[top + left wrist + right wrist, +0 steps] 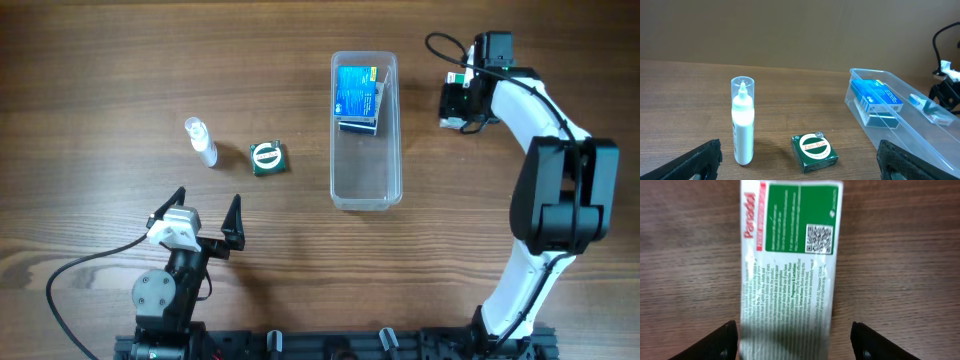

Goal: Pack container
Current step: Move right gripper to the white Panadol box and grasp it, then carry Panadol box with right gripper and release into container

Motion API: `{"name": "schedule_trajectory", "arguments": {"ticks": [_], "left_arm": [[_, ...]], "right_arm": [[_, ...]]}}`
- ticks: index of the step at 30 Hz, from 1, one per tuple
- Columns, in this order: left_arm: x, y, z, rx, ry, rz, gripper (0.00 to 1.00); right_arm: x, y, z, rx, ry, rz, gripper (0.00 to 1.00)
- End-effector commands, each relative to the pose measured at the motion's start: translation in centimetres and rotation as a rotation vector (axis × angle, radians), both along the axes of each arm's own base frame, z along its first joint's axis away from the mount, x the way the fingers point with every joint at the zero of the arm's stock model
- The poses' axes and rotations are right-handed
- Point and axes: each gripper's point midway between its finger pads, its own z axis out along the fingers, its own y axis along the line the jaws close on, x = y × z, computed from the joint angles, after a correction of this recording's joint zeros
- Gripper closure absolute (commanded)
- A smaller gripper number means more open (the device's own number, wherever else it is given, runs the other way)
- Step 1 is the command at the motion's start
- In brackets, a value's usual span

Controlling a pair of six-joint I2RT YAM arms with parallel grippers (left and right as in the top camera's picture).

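clear rounded plastic tub (365,170), blue box (357,92) tucked inside, glossy printed carton (790,270) straddled by wide-spread right gripper (793,330), left gripper (208,197) splayed, nothing held

1 clear plastic container (365,185). 1 blue box (355,88) inside it, poss. a 2nd darker one under it, can't tell. 1 small green square box (268,158). 1 white bottle w/ clear cap (201,140). 1 flat white, green & red box (790,265). 2 robot arms w/ 1 gripper each: left gripper (208,202), right gripper (455,103).

Even soft light, blurred wrist close-up
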Motion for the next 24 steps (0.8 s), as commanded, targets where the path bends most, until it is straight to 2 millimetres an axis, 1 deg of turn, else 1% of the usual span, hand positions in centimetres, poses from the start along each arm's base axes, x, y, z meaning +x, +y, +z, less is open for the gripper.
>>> {"name": "schedule_trajectory", "arguments": {"ticks": [1, 3, 5, 7, 8, 9, 10, 14, 16, 18, 20, 23, 24], "left_arm": [[0.1, 0.3, -0.3, -0.007, 0.008, 0.017, 0.0], [0.1, 0.3, -0.3, -0.007, 0.008, 0.017, 0.0], [0.1, 0.3, -0.3, -0.007, 0.008, 0.017, 0.0], [0.1, 0.3, -0.3, -0.007, 0.008, 0.017, 0.0], [0.1, 0.3, -0.3, -0.007, 0.008, 0.017, 0.0], [0.1, 0.3, -0.3, -0.007, 0.008, 0.017, 0.0], [0.1, 0.3, -0.3, -0.007, 0.008, 0.017, 0.0], [0.1, 0.3, -0.3, -0.007, 0.008, 0.017, 0.0], [0.1, 0.3, -0.3, -0.007, 0.008, 0.017, 0.0], [0.1, 0.3, -0.3, -0.007, 0.008, 0.017, 0.0], [0.1, 0.3, -0.3, -0.007, 0.008, 0.017, 0.0], [0.1, 0.3, -0.3, -0.007, 0.008, 0.017, 0.0], [0.1, 0.3, -0.3, -0.007, 0.008, 0.017, 0.0]], "right_arm": [[-0.4, -0.4, -1.5, -0.017, 0.031, -0.011, 0.27], [-0.5, -0.4, -1.5, -0.017, 0.032, -0.011, 0.28], [-0.5, -0.4, -1.6, -0.017, 0.033, -0.011, 0.34], [-0.5, -0.4, -1.6, -0.017, 0.033, -0.012, 0.46], [-0.5, -0.4, -1.6, -0.017, 0.033, -0.012, 0.58], [-0.5, -0.4, -1.6, -0.017, 0.033, -0.012, 0.65], [-0.5, -0.4, -1.6, -0.017, 0.033, -0.012, 0.67], [-0.4, -0.4, -1.5, -0.018, 0.031, -0.011, 0.66], [-0.3, -0.5, -1.1, -0.021, 0.027, -0.012, 0.65], [0.0, -0.5, 0.1, -0.022, 0.011, -0.012, 0.64], [0.2, -0.5, 2.1, -0.022, -0.019, -0.013, 0.64], [0.3, -0.1, 6.9, -0.023, -0.088, -0.007, 0.64], [-0.1, 0.5, 9.0, -0.016, -0.119, 0.003, 0.65]]}}
